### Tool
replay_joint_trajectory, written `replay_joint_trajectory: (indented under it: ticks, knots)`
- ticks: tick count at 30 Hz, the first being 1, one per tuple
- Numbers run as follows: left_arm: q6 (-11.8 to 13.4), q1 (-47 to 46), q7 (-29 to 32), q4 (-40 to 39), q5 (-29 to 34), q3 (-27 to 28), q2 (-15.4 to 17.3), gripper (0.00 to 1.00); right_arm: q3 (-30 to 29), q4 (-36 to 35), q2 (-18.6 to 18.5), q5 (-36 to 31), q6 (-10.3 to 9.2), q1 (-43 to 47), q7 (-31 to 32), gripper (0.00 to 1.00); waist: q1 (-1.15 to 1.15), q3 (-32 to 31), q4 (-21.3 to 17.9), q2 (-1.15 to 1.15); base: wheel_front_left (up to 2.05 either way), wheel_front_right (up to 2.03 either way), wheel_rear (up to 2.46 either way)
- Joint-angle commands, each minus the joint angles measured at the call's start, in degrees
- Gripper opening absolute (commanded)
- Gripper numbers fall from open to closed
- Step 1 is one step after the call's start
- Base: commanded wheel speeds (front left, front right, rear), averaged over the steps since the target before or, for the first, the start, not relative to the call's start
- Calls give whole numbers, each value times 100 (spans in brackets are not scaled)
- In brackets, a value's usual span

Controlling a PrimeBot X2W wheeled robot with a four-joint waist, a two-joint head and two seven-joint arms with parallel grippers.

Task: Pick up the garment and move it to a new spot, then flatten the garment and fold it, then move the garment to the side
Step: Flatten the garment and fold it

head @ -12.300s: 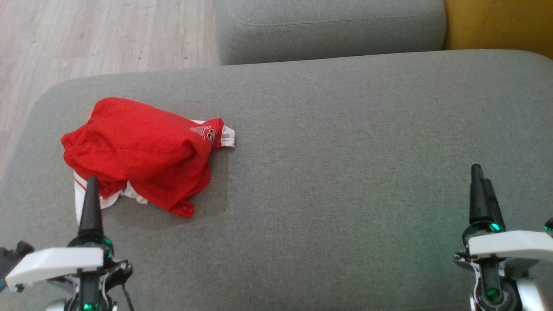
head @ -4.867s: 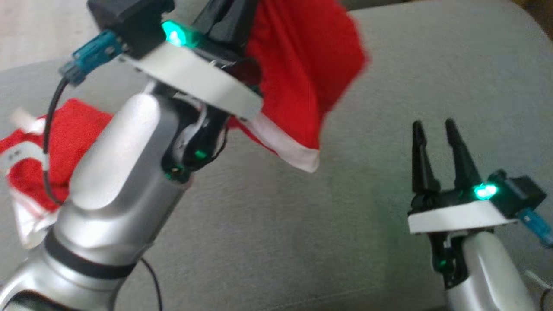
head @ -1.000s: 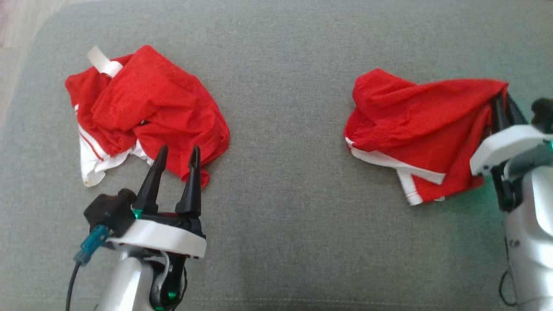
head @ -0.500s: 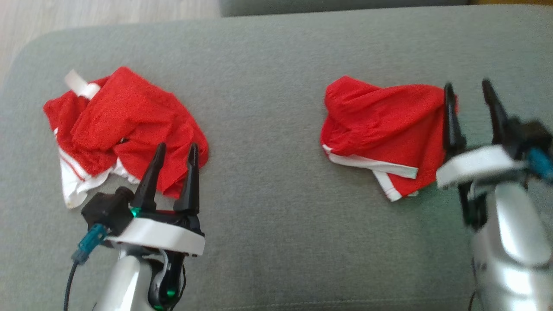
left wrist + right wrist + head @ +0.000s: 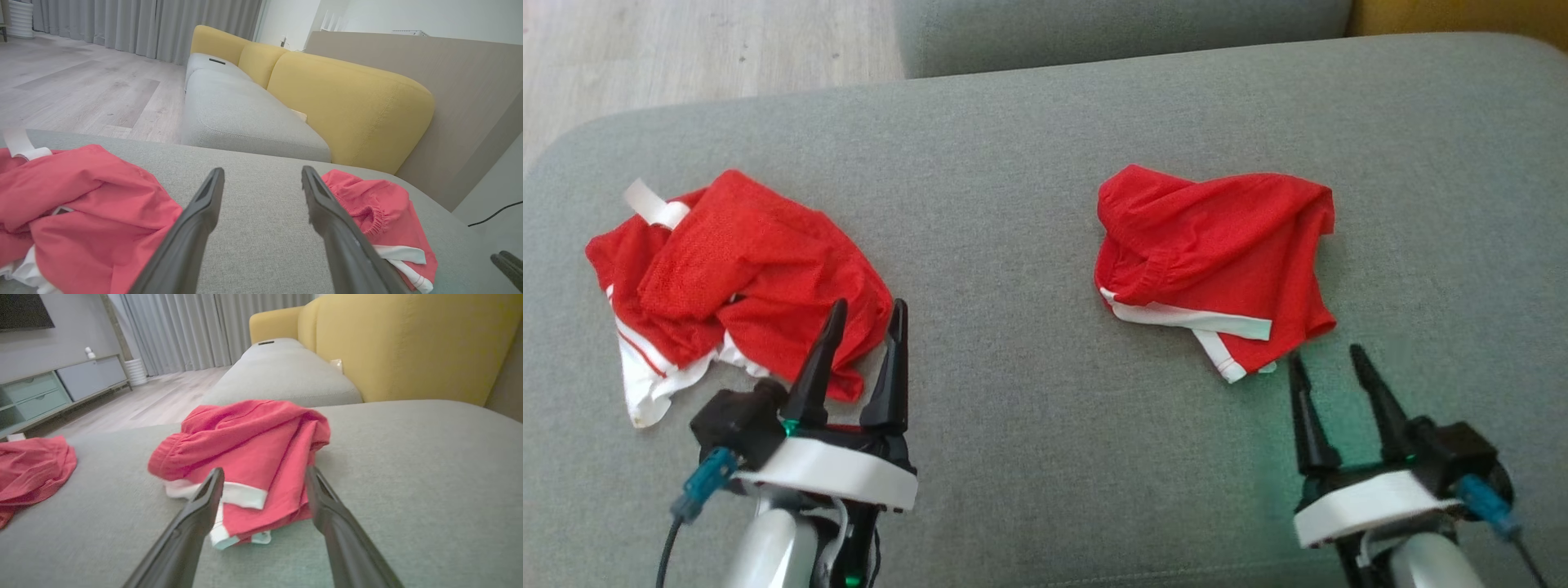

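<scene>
1. Stretching out under both hands, a broad grey fabric sofa cushion (image 5: 1029,163), with two separate heaps of red cloth well apart on it.
2. Just beyond the fingertips of the right hand (image 5: 1325,353): the crumpled red garment with white hem bands (image 5: 1217,245), lying loose on the cushion, white-banded edge nearest the fingertips.
3. Right hand: two dark fingers spread wide, grasping nothing, near the garment's closest edge but apart from it in the head view.
4. In the right wrist view, garment seen between and beyond the two fingers, with a gathered elastic band to their left.
5. Left hand (image 5: 870,304): fingers likewise spread wide and empty, tips just beside the near edge of a rumpled red mesh garment with white trim (image 5: 735,269); touching or not, impossible to tell.
6. From the left hand, that mesh heap ahead and to the left; the banded garment well off to the right.
7. Farther ahead of both hands: a second grey seat cushion (image 5: 1111,33), a mustard-yellow sofa backrest (image 5: 347,106) and a pale wood floor (image 5: 686,49).
</scene>
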Motion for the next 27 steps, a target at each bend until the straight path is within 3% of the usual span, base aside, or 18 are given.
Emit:
replay_joint_trajectory:
  ticks: [1,11,17,25,26,27]
  knots:
    - [-1,-150,-70,-207,-21,149,11,100,158,-196,-17,-16,-5,-192,-67,100,1,13,9,0,0,0,0]
    - [-30,-322,-70,-172,-48,70,11,100,562,551,-17,-667,-5,-620,46,100,1,346,265,0,0,0,0]
    - [-36,-408,-70,-132,-65,74,11,100,444,1152,-16,-1102,-5,-976,102,100,1,491,477,0,0,0,0]
    - [-48,-422,-70,-113,-44,144,11,100,306,1629,-16,-1124,-5,-1217,71,99,1,544,546,0,0,0,0]
    - [-44,-424,-70,-111,-44,145,11,100,309,1668,-16,-1102,-5,-1234,64,88,1,546,537,0,0,0,0]
    - [-38,-426,-70,-112,-46,147,11,100,321,1704,-16,-1082,-5,-1252,58,24,1,546,522,0,0,0,0]
